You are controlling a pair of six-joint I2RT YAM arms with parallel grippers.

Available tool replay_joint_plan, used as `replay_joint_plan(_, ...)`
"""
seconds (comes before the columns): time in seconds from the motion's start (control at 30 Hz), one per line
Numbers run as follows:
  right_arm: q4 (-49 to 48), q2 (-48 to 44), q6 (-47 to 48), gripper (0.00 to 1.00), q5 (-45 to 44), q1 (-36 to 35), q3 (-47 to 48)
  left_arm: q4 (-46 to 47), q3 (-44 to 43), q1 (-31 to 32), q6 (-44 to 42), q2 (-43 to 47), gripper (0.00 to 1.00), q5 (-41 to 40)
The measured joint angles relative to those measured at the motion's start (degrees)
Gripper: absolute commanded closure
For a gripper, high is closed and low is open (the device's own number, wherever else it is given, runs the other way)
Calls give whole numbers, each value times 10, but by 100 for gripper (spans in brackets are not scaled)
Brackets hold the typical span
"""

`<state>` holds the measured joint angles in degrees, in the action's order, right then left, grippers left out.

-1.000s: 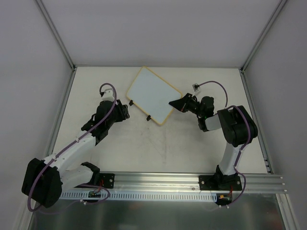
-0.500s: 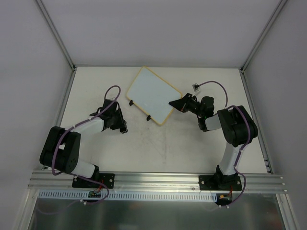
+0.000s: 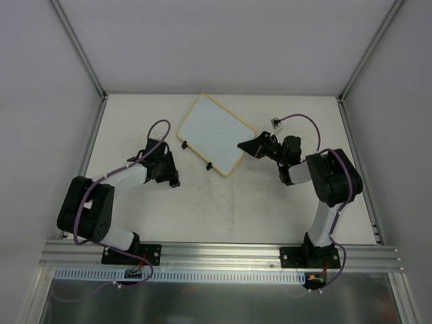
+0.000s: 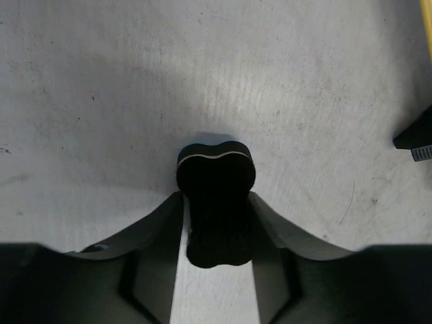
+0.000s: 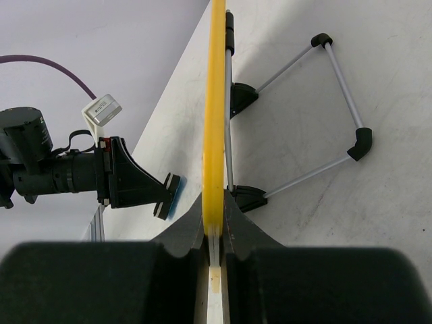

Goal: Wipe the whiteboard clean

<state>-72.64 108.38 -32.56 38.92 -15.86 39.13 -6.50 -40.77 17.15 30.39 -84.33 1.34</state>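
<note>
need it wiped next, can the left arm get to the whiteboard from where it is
Probably yes: the left gripper, holding the eraser, sits close beside the whiteboard with only bare table between, and the right gripper pinches just its opposite edge.

Black bone-shaped eraser (image 4: 216, 202) and scuffed white tabletop (image 4: 101, 88)

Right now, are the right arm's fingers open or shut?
Shut: the right fingers clamp the whiteboard by its yellow frame edge.
</note>
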Motion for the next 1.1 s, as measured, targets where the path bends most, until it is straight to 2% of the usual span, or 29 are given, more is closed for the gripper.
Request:
replay_joint_plan(0.1, 0, 0, 0, 93, 0, 0, 0, -7, 0, 0, -1, 3, 38, -8)
replay_joint_plan(0.3, 0, 0, 0, 91, 0, 0, 0, -26, 2, 0, 0, 33, 23, -28)
replay_joint_plan(0.5, -6, 0, -4, 62, 8, -1, 0, -36, 8, 0, 0, 73, 22, -44)
replay_joint_plan(0.57, -8, 0, -5, 54, 10, -2, 0, -37, 12, 0, 0, 89, 17, -49)
replay_joint_plan(1.0, -11, -5, -5, 39, 9, 4, -9, -50, 39, 0, 0, 173, 1, -62)
replay_joint_plan(1.1, -10, -16, -4, 34, 7, 10, -19, -54, 52, 0, 0, 206, 1, -65)
